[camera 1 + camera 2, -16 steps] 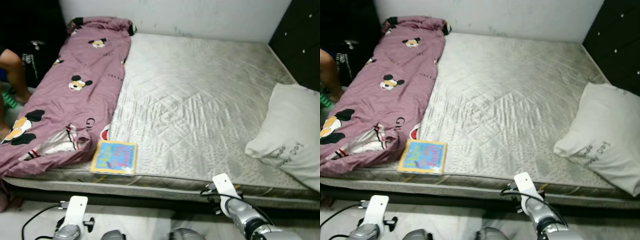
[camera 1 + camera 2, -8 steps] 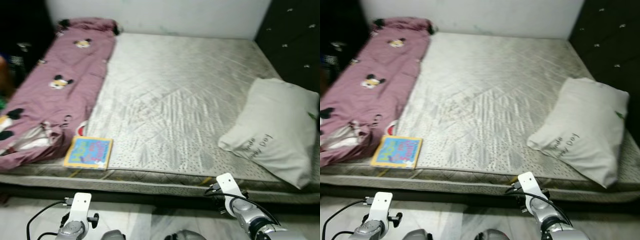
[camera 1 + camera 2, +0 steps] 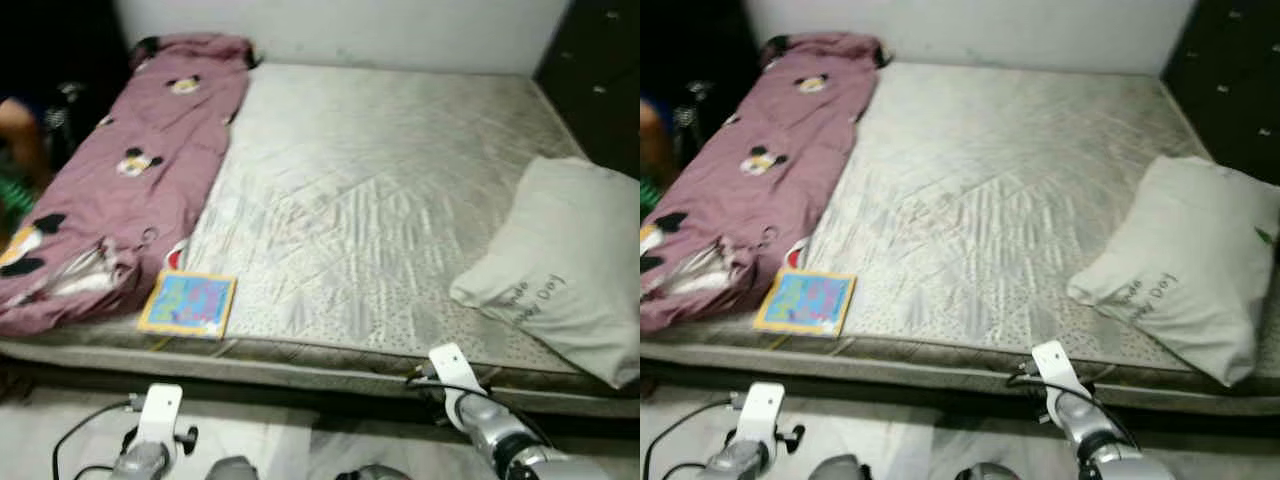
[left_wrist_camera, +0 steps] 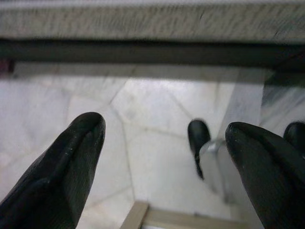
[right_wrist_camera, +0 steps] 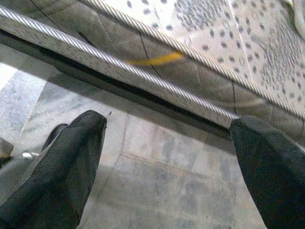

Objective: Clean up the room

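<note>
Book [image 3: 188,304] beside blanket [image 3: 110,190]

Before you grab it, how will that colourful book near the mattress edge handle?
The book lies flat and thin, so probably stiff and light. Flush on the mattress, it may be hard to pinch; sliding it over the near edge likely helps.

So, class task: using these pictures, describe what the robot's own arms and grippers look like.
Each arm is silver, ending in a white block-shaped wrist mount with black cables looping off it. The left gripper and right gripper each have two long, rounded, matte black fingers.
</note>
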Motion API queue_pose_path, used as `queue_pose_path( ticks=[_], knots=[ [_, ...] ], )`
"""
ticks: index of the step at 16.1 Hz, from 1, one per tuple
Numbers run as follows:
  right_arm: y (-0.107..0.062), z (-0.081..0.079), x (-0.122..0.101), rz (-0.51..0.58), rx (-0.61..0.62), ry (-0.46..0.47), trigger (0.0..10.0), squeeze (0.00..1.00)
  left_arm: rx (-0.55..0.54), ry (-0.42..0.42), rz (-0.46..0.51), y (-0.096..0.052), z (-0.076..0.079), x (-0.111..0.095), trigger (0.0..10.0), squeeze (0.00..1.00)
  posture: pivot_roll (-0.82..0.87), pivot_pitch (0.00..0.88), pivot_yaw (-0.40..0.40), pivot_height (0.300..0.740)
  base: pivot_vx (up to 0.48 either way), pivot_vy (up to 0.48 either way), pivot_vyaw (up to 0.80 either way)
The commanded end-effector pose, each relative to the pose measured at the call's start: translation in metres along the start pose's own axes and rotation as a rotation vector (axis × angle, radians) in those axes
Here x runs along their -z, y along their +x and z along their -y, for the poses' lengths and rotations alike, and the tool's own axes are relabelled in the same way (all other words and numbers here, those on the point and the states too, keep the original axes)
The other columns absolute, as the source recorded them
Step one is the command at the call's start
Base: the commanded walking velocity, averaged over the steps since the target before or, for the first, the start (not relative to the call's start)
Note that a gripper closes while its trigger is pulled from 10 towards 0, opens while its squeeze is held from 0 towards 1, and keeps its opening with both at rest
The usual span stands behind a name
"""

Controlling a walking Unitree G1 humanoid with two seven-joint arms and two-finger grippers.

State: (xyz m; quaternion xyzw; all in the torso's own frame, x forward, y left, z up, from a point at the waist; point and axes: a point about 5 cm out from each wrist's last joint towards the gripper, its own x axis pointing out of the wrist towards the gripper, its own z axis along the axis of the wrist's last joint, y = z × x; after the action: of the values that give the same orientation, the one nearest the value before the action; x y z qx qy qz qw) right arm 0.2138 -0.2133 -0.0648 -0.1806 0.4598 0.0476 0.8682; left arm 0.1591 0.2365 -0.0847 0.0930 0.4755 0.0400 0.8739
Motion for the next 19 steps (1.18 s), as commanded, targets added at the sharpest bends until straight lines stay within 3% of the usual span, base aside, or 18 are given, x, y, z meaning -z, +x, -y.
queue_pose_path(
  ticks=[1, 4, 16, 19],
  knots=[
    [0.0001, 0.0026, -0.0026, 0.006, 0.011, 0.013, 10.0, 0.0, 0.003, -0.003, -0.01, -0.0008, -0.0023, 0.0033, 10.0, 0.0, -0.09, 0.0, -0.043, 0.74, 0.0, 0.0, 0.0],
    [0.0002, 0.0026, -0.0032, 0.008, 0.01, 0.009, 10.0, 0.0, 0.007, 0.001, -0.008, -0.0007, -0.0024, 0.0028, 10.0, 0.0, -0.09, 0.0, -0.043, 0.74, 0.0, 0.0, 0.0],
    [0.0001, 0.0037, -0.0037, 0.008, 0.011, -0.011, 10.0, 0.0, 0.021, 0.004, -0.007, -0.0005, -0.0007, 0.0022, 10.0, 0.0, -0.09, 0.0, -0.047, 0.74, 0.288, 0.0, 0.0],
    [0.0002, 0.0034, -0.0036, 0.008, 0.012, -0.014, 10.0, 0.0, -0.004, 0.008, -0.013, -0.0006, -0.0023, 0.0032, 10.0, 0.0, -0.09, 0.0, -0.045, 0.74, 0.0, 0.0, 0.0]
  ],
)
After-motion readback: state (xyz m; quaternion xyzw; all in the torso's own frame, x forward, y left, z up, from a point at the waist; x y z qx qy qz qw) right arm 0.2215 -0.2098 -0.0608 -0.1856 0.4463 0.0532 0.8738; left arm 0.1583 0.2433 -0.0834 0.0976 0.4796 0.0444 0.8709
